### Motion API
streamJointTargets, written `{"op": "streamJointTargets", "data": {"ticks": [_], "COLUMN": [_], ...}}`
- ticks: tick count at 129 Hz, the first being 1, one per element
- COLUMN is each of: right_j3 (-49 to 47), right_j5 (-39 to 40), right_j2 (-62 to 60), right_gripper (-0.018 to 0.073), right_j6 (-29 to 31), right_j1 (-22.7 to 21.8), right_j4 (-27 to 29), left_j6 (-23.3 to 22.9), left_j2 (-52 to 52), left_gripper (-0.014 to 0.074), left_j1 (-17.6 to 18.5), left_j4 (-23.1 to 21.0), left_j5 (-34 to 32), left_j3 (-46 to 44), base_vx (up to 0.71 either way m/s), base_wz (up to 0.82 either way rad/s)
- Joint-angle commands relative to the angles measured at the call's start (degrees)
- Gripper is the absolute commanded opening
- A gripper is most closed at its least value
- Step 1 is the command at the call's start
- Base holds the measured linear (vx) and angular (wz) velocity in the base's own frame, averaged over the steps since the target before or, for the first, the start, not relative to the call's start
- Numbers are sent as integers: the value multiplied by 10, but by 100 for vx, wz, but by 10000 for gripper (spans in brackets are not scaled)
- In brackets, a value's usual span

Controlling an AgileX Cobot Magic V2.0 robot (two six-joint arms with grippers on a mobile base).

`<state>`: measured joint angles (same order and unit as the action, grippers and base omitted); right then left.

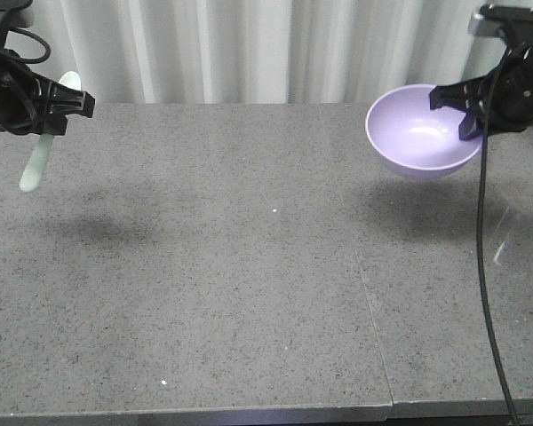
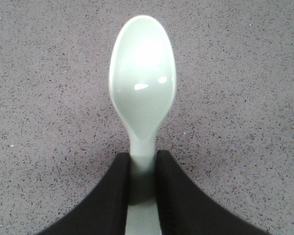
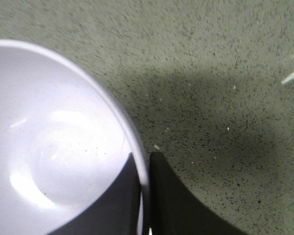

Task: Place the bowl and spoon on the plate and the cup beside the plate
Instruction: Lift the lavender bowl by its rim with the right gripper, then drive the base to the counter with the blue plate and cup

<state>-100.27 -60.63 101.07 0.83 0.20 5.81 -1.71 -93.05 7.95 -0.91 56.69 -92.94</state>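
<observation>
Grey speckled table [image 1: 249,293] fills most of the front view, w/ a thin seam running front to back right of centre. Pale pleated curtain [image 1: 249,49] behind it.

Bowl [image 1: 417,133]: round, deep, smooth lavender plastic. It's at the far right of the table, held up off the surface and tipped so its opening faces fwd; its shadow lies on the table below, apart from it. The inside shows only glossy lavender w/ soft glare. In the right wrist view the bowl [image 3: 54,147] has only glare on its inner wall, nothing else in it.

Right gripper [image 1: 457,111], black, is clamped on the bowl's rim at its right side, one finger inside and one outside. The right wrist view shows that gripper [image 3: 146,169] pinching the thin rim edge. Black cable [image 1: 484,266] hangs from that arm down across the table.

Left gripper [image 1: 71,102], black, at far left, above the table.

Spoon [image 1: 37,164]: small, pale mint green, glossy. It's slanted in the left gripper, lower end down-left, clear of the table. In the left wrist view the spoon [image 2: 143,88] has its oval scoop hollow-side up, and the gripper [image 2: 143,169] squeezes the flat handle just behind the scoop.
</observation>
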Motion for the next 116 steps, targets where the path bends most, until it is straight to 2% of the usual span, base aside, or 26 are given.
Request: {"op": "streamJointTargets", "data": {"ticks": [1,31,116], "right_j3": [-16,-16,-16], "right_j5": [21,19,16], "right_j2": [-44,-55,-55], "right_gripper": [-4,-4,-4], "right_j6": [7,8,7], "right_j1": [-2,-2,-2], "right_j4": [6,-14,-12], "left_j6": [0,0,0], "left_j2": [26,26,26], "left_gripper": [-8,-8,-8], "left_j1": [3,3,3], "left_j4": [-3,-3,-3], "left_j5": [-28,-28,-28], "left_j3": [-15,-15,-15], "base_vx": [0,0,0], "base_wz": [0,0,0]}}
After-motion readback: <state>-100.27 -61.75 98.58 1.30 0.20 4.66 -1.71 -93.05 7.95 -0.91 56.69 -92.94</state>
